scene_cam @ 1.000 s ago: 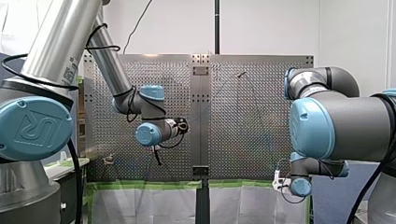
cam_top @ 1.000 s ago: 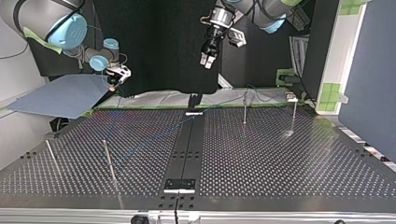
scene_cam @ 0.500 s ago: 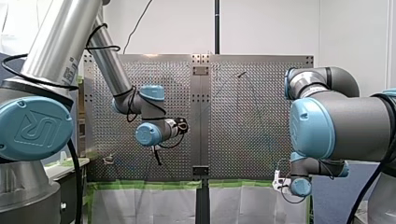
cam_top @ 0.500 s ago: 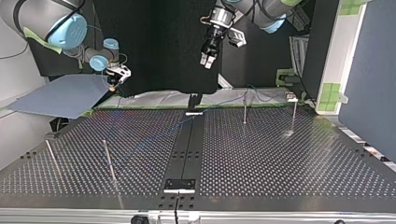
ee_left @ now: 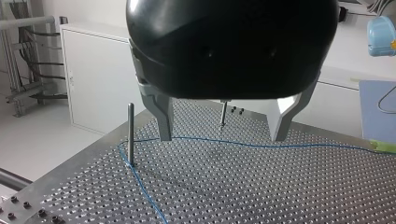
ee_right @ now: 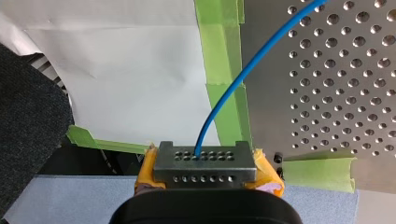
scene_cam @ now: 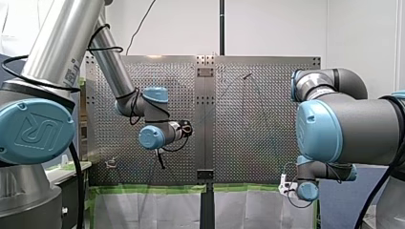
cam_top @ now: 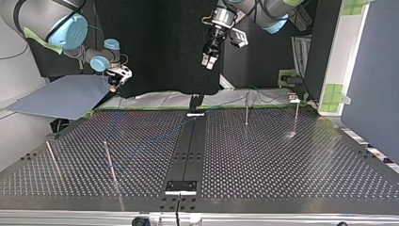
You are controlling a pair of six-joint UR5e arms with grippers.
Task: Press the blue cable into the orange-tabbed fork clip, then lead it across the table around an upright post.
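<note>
Faint from across the perforated metal table (ee_left: pixel 280 196), the thin blue cable (ee_left: pixel 261 145) bends at a slim upright steel post (ee_left: pixel 130 133). Above it, my left end effector (ee_left: pixel 222 138) hangs wide open and empty. My right end effector (ee_right: pixel 205 163) pinches the cable's end just past the table's edge.

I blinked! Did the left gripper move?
No. My left gripper hangs just as high and as far from the upright post in the top view.
</note>
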